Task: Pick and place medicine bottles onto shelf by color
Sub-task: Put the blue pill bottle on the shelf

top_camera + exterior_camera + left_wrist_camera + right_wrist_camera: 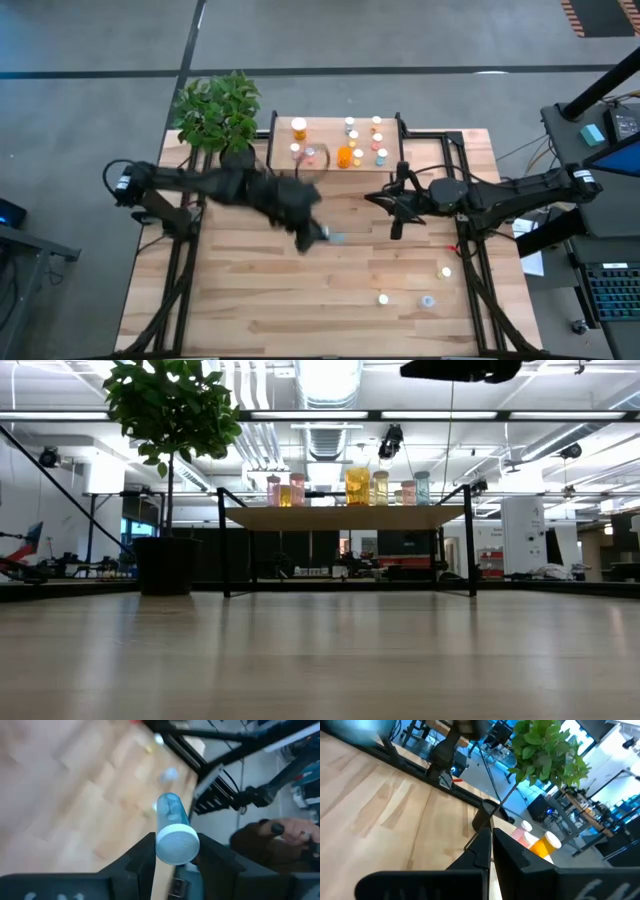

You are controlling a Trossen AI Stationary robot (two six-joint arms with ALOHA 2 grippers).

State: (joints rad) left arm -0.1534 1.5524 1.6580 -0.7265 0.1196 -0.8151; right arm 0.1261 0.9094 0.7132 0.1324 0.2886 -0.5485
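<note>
My left gripper hangs over the middle of the table, shut on a blue medicine bottle with a white cap. The shelf stands at the table's far middle on thin black legs. Several orange, pink, blue and yellow bottles stand upright on its wooden top. Three more small bottles rest on the table near its front right. My right gripper hovers shut, right of the table's middle, and holds nothing. My left gripper pinches the blue bottle at its white cap end between its two fingers. The bottle lies along the fingers, cap toward the wrist, with the blue body sticking out past them. It hangs clear of the table.
A potted plant stands at the far left corner beside the shelf. Black frame rails run along the table's right side. A person's hand shows beyond the table's edge. Bare wood lies in the near left half.
</note>
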